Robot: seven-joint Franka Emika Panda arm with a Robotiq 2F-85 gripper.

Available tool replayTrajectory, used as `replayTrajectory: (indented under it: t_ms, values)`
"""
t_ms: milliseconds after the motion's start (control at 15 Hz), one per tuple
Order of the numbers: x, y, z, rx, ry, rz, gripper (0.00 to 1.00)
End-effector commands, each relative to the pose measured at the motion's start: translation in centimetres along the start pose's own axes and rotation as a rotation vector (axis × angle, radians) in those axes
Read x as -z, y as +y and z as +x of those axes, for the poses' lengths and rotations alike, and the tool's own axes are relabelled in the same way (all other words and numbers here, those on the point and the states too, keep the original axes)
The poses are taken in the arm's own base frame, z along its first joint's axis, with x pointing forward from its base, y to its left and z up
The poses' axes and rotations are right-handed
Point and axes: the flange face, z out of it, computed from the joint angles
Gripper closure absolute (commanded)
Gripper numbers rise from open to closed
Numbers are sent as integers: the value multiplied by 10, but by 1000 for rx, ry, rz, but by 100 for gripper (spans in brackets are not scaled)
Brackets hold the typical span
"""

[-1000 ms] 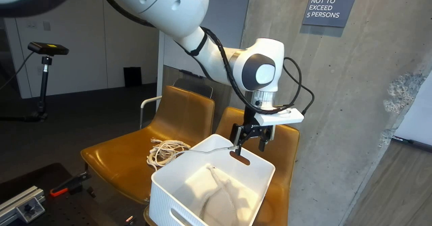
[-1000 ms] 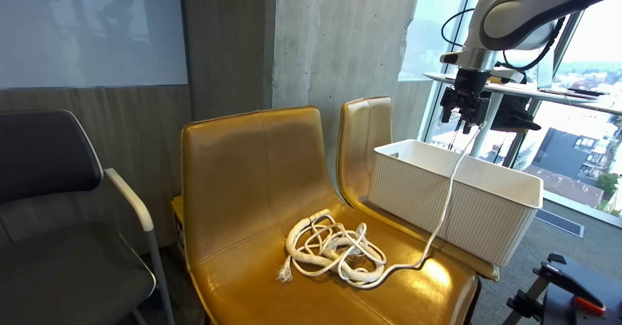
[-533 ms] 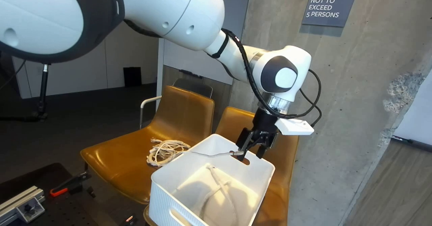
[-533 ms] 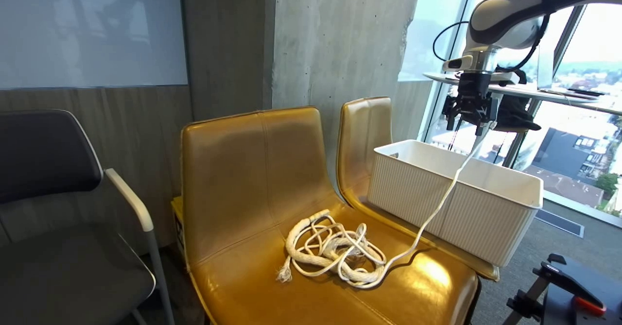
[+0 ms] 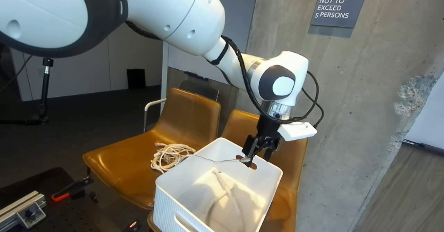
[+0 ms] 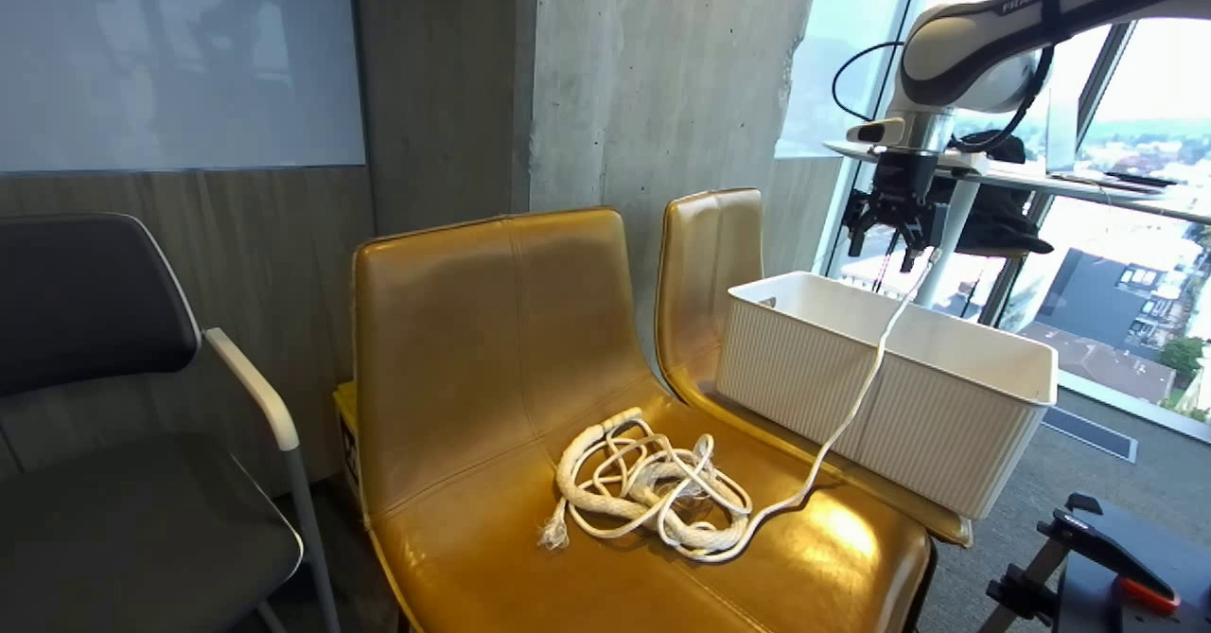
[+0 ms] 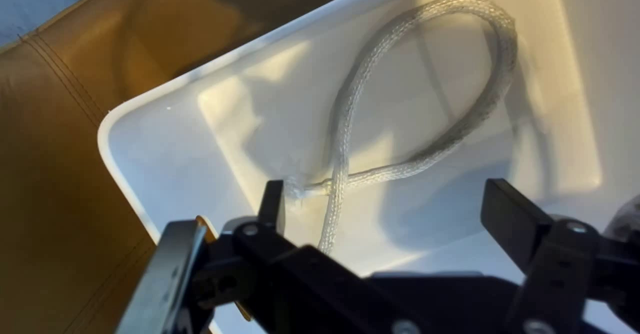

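My gripper (image 7: 384, 194) stands open above the white bin (image 5: 173, 204), its jaws wide apart, with nothing held between them. Through them, in the wrist view, I see a whitish braided rope (image 7: 342, 139) looped on the bin's floor. A thin white cord (image 6: 871, 378) runs from a rope pile (image 6: 695, 538) on a tan chair, over the bin's rim, up to one fingertip. Its end (image 5: 245, 160) appears to cling to the outer side of that finger; how it is attached cannot be made out. A blurred grey thing (image 7: 625, 219) shows beside that finger in the wrist view.
The bin rests on a tan chair (image 6: 714, 264) beside the tan chair (image 6: 473, 330) bearing the pile. A concrete wall (image 5: 347, 121) rises behind. A dark table with a red-handled clamp (image 5: 66, 192) stands low at the side. A grey chair (image 6: 95, 292) is farther off.
The gripper has come down closer to the bin, first swinging outward and then partly back. The cord's end has gone down with it. The jaws have stayed open.
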Motion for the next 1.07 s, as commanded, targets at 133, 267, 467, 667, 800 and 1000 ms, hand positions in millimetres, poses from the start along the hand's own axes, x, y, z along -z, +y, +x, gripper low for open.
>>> replayTrajectory:
  t_ms: [133,267,467,667,800,1000]
  values:
    - [-64,-30,34,-98,-47,-138,0]
    - [-87,-47,58,-108,-62,-166,0]
    - [-119,-81,89,-111,-95,-188,0]
    - [-150,-125,93,-93,-159,-194,0]
    - [-166,-143,86,-83,-210,-198,0]
    - [-178,-155,70,-94,-266,-203,0]
